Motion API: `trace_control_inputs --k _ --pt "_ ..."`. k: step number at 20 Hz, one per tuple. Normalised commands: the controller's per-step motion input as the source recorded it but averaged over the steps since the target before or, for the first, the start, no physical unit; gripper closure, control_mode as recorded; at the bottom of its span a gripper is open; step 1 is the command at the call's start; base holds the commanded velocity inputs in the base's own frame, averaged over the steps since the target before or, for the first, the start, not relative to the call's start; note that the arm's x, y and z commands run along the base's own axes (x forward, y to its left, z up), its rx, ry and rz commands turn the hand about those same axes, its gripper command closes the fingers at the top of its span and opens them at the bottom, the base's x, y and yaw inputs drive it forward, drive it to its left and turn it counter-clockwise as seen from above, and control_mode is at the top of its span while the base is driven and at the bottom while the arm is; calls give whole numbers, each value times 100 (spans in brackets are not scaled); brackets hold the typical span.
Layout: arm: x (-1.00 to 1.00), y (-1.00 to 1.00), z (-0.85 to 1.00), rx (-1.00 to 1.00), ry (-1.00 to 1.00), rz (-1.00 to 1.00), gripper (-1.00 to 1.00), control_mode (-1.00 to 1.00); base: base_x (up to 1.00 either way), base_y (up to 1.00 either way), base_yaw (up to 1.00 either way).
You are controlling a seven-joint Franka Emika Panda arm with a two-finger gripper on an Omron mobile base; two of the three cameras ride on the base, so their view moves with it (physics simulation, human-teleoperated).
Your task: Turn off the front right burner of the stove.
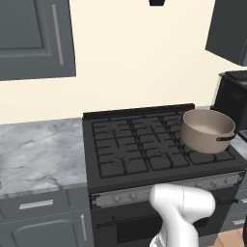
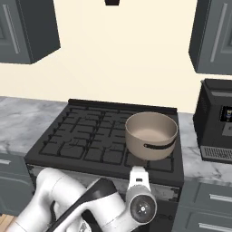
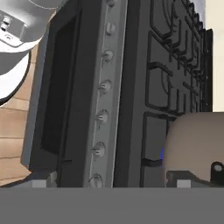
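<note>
Our tool [image 3: 109, 186], fingers spread and grasping nothing, faces the wide black gas stove [image 3: 131, 87] beside its silver knob strip [image 3: 103, 87], near the beige metal pot [image 3: 197, 144].

One stove [image 1: 144, 144], one pot [image 1: 207, 130], seven knobs [image 3: 101, 117] in hand view

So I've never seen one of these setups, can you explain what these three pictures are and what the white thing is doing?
It is a rendered kitchen. The white thing is a robot arm on a base that drives. Two pictures come from cameras on that base, behind the arm to its left and right, looking down over a black stove. The third comes from a camera on the hand, rolled sideways, looking at the stove's silver knob strip. A beige pot sits on the front right of the grate. A marble counter lies beside the stove. Its jaws are open, holding nothing.
</note>
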Motion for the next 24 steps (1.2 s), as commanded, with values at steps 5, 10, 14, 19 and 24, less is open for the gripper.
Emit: trace_control_inputs --k 5,10,14,19,24 --pt "0 -29 -30 -7 -29 4 -100 -100 0 0 0" --pt "9 -3 -32 -2 -23 3 -100 -100 0 0 0" --pt "10 0 -24 0 -16 2 -100 -100 0 0 0" --pt "11 -8 -14 0 -13 4 -100 -100 0 0 0" --pt "18 -22 -10 0 -9 6 -100 -100 0 0 0"
